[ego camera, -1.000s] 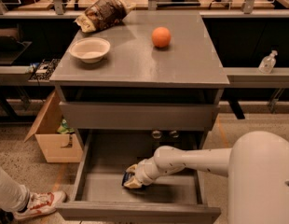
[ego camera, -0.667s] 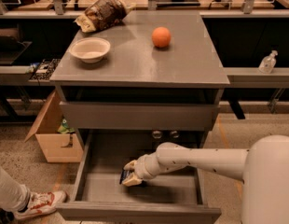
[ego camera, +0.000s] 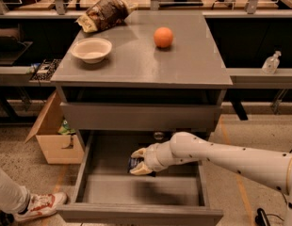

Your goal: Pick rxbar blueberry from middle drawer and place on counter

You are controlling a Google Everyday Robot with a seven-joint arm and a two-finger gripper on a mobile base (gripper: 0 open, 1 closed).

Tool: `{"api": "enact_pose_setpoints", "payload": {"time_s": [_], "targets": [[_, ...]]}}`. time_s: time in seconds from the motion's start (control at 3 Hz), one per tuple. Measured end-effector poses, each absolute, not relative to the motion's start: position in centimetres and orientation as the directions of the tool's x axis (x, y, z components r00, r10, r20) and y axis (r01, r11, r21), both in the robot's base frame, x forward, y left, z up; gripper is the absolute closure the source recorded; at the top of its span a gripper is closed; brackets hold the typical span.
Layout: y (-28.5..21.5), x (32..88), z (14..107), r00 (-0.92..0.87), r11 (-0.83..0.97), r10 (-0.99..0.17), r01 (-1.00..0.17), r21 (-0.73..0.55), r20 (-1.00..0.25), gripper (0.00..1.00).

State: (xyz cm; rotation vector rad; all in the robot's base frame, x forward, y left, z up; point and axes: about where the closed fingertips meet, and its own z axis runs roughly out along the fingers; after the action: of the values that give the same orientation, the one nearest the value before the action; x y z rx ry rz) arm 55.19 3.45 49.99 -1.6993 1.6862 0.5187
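Observation:
The middle drawer point(ego camera: 89, 173) stands pulled open below the grey counter point(ego camera: 193, 65). My gripper point(ego camera: 139, 161) reaches into the drawer from the right on a white arm. Its pale fingers point(ego camera: 138, 152) are closed on the rxbar blueberry point(ego camera: 133, 163), a small dark navy bar showing between them. The bar is held a little above the drawer's grey floor, near the drawer's back middle. Most of the bar is hidden by the fingers.
On the counter stand a white bowl point(ego camera: 92, 49), an orange point(ego camera: 163, 36) and a brown mottled snack bag point(ego camera: 103, 13). A cardboard box point(ego camera: 49, 138) sits on the floor to the left. A person's shoe point(ego camera: 37, 205) is at the lower left. A bottle point(ego camera: 271, 62) stands on the right shelf.
My gripper has risen from the drawer floor and moved slightly back, carrying the navy bar with it.

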Motion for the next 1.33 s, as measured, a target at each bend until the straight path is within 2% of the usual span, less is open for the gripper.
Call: {"api": "enact_pose_setpoints", "payload": {"time_s": [0.67,1.33], "targets": [[2.1,55.8,52.1,0.105,0.085,-0.711,-0.969,-0.234,-0.695,1.0],[-3.8,55.4,63.6,0.228,0.148,-0.754,-0.855,-0.497,-0.616,1.0]]}}
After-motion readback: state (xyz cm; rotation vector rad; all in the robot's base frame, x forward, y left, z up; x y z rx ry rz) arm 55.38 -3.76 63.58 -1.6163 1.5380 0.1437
